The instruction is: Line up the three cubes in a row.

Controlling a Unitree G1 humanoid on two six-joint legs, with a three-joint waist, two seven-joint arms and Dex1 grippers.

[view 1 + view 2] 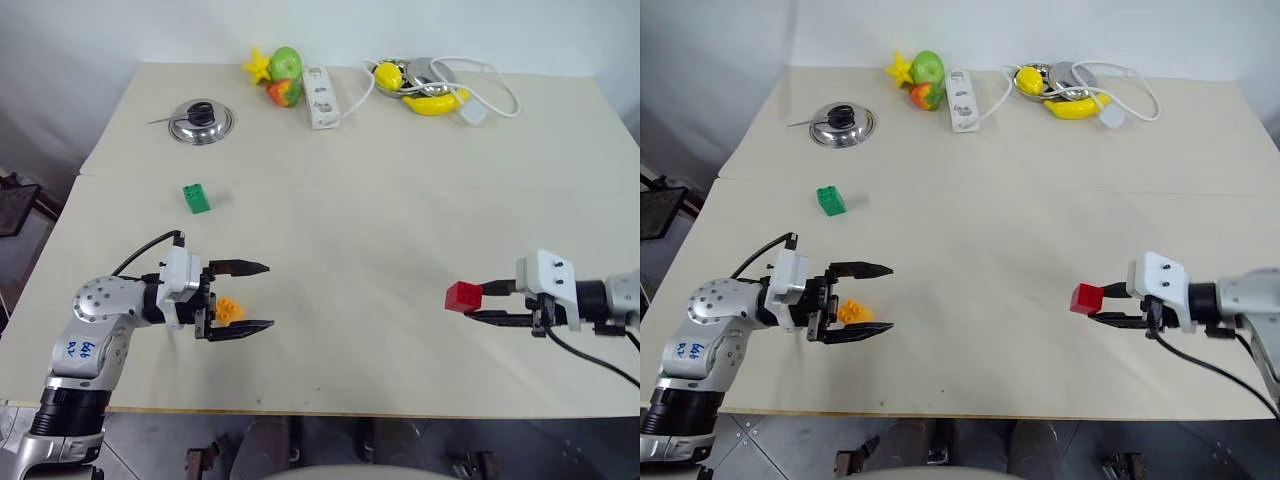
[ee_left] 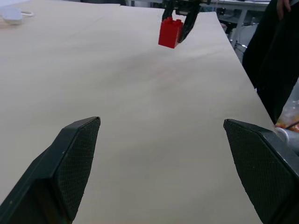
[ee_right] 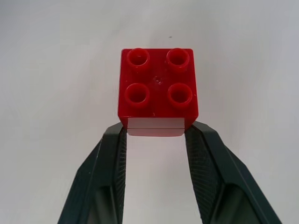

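Observation:
My right gripper (image 1: 483, 301) is shut on the red cube (image 1: 464, 297) at the table's right front; its fingertips (image 3: 122, 140) pinch the cube's (image 3: 158, 88) near edge, studs facing the wrist camera. Whether the cube rests on the table or hangs just above it I cannot tell. At the left front, my left gripper (image 1: 265, 296) stands wide open and points right. The orange-yellow cube (image 1: 229, 311) sits near the base of its fingers, untouched. The green cube (image 1: 196, 198) lies alone on the table, farther back on the left. The left wrist view shows the red cube (image 2: 170, 31) far ahead of its spread fingers (image 2: 77, 158).
A steel lid (image 1: 201, 122) lies at the back left. Toy fruit (image 1: 276, 76), a white power strip (image 1: 320, 97), and a banana with a lemon, a bowl and white cable (image 1: 432, 88) line the far edge. A person in dark clothing (image 2: 275, 56) stands beside the table.

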